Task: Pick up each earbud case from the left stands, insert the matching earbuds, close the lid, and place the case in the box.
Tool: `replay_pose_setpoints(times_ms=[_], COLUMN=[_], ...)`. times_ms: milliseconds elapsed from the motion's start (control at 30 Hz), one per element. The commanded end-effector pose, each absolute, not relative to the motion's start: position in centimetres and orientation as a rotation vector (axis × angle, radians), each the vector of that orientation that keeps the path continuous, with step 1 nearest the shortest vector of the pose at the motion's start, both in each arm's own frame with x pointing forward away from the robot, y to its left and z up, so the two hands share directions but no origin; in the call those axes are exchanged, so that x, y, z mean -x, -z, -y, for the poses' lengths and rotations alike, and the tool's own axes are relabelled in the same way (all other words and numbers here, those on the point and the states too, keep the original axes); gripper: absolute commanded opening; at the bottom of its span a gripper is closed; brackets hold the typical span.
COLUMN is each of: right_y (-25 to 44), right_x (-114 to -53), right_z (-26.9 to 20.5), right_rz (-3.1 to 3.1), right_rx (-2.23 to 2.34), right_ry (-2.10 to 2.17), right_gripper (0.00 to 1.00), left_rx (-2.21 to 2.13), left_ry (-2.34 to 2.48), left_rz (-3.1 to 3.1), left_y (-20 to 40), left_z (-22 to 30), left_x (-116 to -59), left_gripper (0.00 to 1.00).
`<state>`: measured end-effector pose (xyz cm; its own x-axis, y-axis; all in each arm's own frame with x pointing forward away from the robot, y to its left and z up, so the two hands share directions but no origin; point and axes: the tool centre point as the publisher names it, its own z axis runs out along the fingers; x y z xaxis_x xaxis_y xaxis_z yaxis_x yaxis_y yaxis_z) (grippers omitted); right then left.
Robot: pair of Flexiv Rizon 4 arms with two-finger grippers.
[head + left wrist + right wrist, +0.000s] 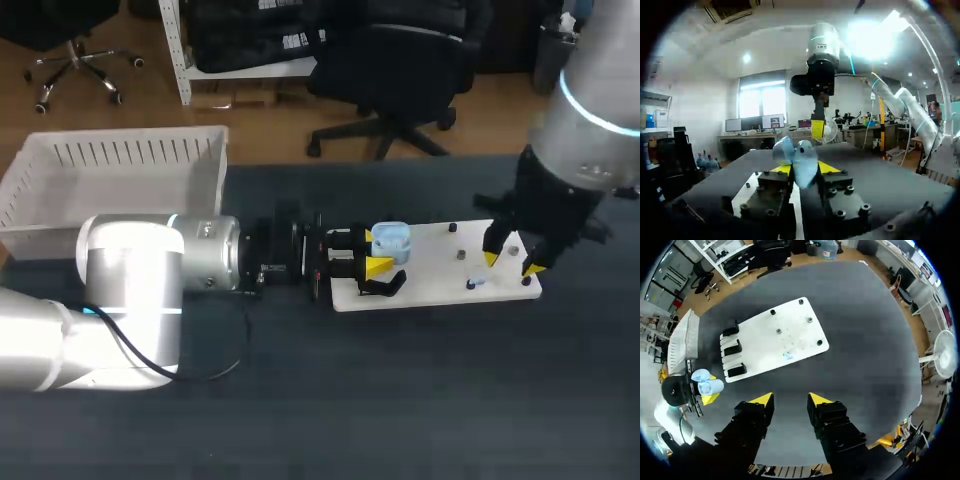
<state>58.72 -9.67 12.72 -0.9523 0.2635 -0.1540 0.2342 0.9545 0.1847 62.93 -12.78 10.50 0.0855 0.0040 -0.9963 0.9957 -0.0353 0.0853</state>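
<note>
A pale blue earbud case [391, 240] with its lid up is held over the left end of the white board [430, 285]. My left gripper [376, 254] is shut on it. In the left wrist view the case [796, 158] sits between the yellow fingertips [781, 169]. A small blue earbud [476, 283] lies on the board near its right end, also seen as earbud [788, 355]. My right gripper [513, 260] hangs above that end, open and holding nothing, gripper [790, 400] high over the table.
A white slatted box [110, 180] stands at the back left. Black stands [735, 347] line the board's left end, and several small dark pegs [778, 331] stick up from its right half. The dark table [400, 400] lies all round.
</note>
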Motion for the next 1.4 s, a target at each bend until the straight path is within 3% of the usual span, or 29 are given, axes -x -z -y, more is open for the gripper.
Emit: replay_pose_setpoints(times_ms=[33, 267, 700, 833, 1067, 1400], right_y=[-10.4, -7.7, -5.0, -4.6, -3.9, -3.4], right_x=[-58.8, -59.8, -61.5, -62.5, -64.5, -65.2], right_z=[9.9, 10.5, 9.8, 9.6, 9.9, 9.9], right_rz=[-2.901, -2.918, -2.903, -2.897, -2.882, -2.892], right_rx=[-0.316, -0.272, -0.118, -0.102, -0.126, -0.116], right_ry=[-0.392, -0.35, -0.308, -0.32, -0.335, -0.319], right_gripper=[0.44, 0.46, 0.42, 0.48, 0.4, 0.39], left_rx=[-1.272, -1.272, -1.272, -1.272, -1.272, -1.272], left_ry=[1.161, 1.161, 1.161, 1.161, 1.161, 1.161], left_rz=[-1.133, -1.133, -1.133, -1.133, -1.133, -1.133], left_y=[-10.4, -10.4, -10.4, -10.4, -10.4, -10.4], left_z=[12.8, 12.8, 12.8, 12.8, 12.8, 12.8], left_x=[-62.7, -62.7, -62.7, -62.7, -62.7, -62.7], left_gripper=[0.0, 0.0, 0.0, 0.0, 0.0, 0.0])
